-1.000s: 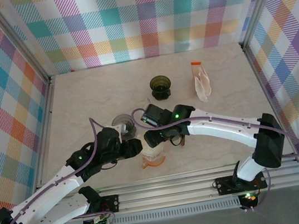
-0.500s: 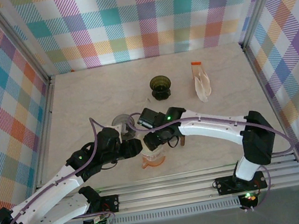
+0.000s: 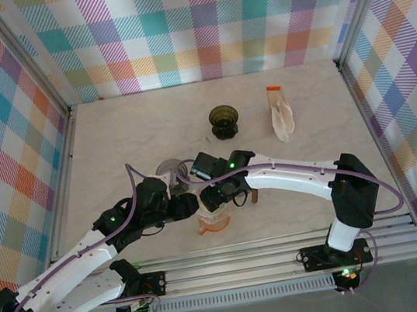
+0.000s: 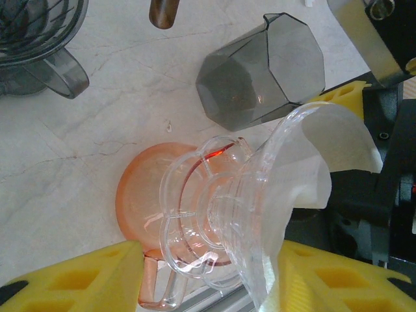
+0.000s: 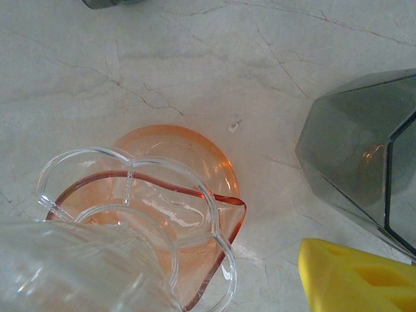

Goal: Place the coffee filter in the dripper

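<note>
While the left gripper appears to clamp the tilted, clear glass, cone-shaped dripper between its yellow fingers, the white paper coffee filter sits partly inside the cone, one edge past the rim. The right gripper is at the filter; whether it is pinching it I cannot tell. Below stands a translucent orange cup; seating is under way, and next the paper needs pressing flush into the cone.
</note>
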Controlling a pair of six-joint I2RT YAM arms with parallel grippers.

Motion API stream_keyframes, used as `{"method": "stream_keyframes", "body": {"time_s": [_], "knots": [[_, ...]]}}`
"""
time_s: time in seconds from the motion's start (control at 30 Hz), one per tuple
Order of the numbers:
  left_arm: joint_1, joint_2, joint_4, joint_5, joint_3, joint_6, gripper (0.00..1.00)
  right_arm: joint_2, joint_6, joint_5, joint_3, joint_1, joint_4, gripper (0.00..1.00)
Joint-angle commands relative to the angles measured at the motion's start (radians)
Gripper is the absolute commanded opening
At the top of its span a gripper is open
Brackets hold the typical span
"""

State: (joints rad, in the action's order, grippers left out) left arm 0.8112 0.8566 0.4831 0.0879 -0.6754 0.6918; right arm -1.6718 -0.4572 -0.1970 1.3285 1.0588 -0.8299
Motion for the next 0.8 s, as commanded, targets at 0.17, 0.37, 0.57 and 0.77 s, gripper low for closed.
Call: {"method": "stream_keyframes", "body": {"time_s": [0.17,0.37,0.57,0.77], "knots": [[0.006,-0.002,-0.005,0.001,0.014,0.006,0.53,0.112,-0.009,-0.053,0.026,-0.002,-0.039,0.73],[0.006,-0.005,-0.008,0.000,0.014,0.007,0.53,0.230,-0.013,-0.101,0.025,-0.002,-0.047,0.74],[0.007,-0.007,-0.006,-0.005,0.011,0.008,0.53,0.377,-0.042,-0.208,-0.042,-0.002,-0.033,0.75],[0.007,-0.006,-0.007,-0.005,0.004,0.008,0.54,0.484,-0.071,-0.249,-0.119,-0.002,-0.006,0.75]]}}
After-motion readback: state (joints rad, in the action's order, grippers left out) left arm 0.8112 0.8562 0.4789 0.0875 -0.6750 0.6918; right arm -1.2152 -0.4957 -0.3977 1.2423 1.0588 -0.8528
